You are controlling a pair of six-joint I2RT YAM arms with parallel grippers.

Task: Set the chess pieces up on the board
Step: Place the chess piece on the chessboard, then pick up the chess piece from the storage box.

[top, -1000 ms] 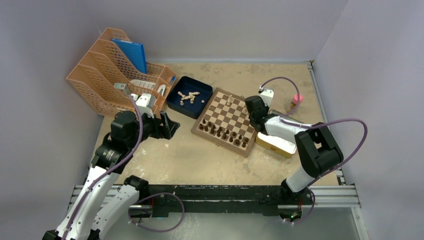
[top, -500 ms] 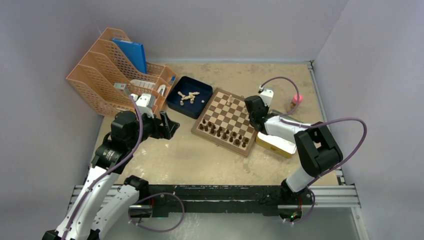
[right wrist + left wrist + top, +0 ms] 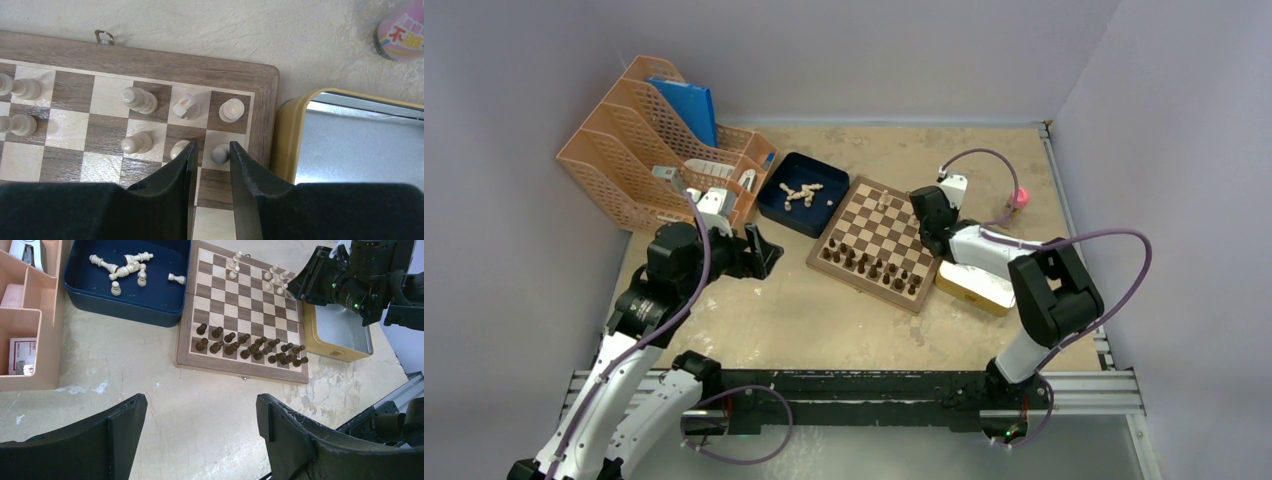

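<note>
Since the earlier frame the right gripper (image 3: 213,146) has eased apart and shifted slightly toward the board (image 3: 150,62) far corner. Its jaws stand narrowly open around a light pawn (image 3: 220,153), upright on its edge-file square; judged a release. The left gripper (image 3: 200,400) hangs wide open and empty, evidently waiting. The remaining light chess pieces (image 3: 125,271) lie in the blue tray (image 3: 125,310).

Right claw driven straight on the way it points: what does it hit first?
The right claw would probably meet the light pawn standing between its parted fingers, then the board under it; depth is unclear.
</note>
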